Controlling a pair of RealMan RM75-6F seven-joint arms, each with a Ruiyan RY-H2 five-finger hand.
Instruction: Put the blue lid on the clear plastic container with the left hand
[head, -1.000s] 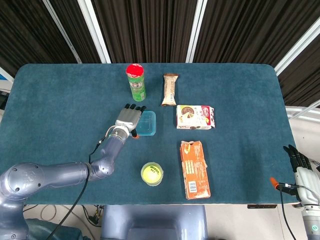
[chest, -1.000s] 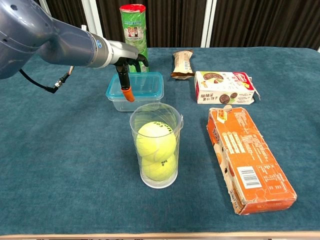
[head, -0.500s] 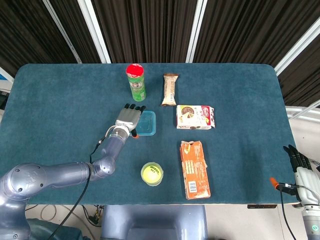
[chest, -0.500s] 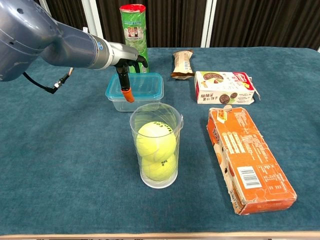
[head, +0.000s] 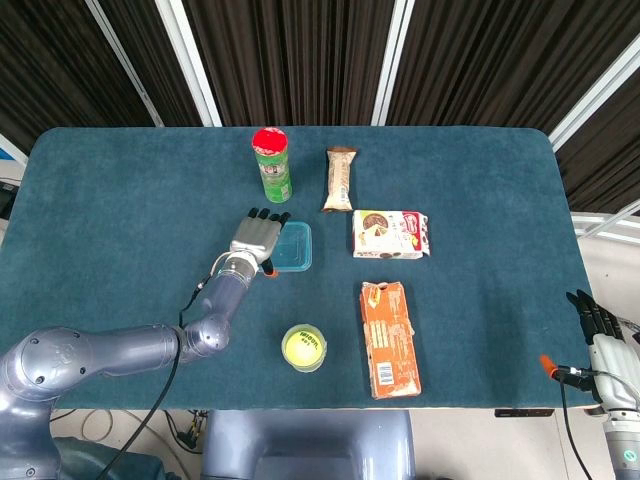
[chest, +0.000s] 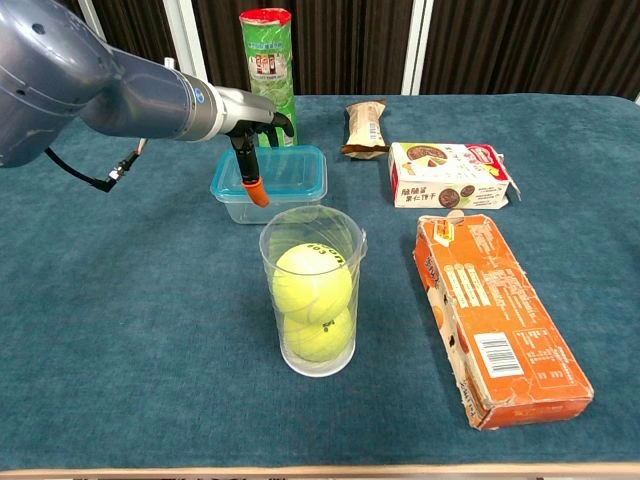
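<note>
2 hands show, but only the left hand is at work: it hovers at the left edge of the blue lid, fingers spread and pointing toward the far side, its orange-tipped thumb hanging down at the lid's front rim, left of the middle. Whether any finger presses the lid I cannot tell; it grips nothing that I can see. The lid already lies flat on the clear plastic container, near the middle of the surface.

The lid looks light, thin and slightly flexible, probably slick, so it is best pressed down along its rim and corners rather than in the centre. The container is light too and could slide under a sideways push.

Close by, a green can stands just behind the hand, and a clear cup holding 2 tennis balls stands in front of the container. Further right lie a snack bar, a biscuit box and an orange carton. The right hand hangs off the surface edge, empty, fingers extended.
</note>
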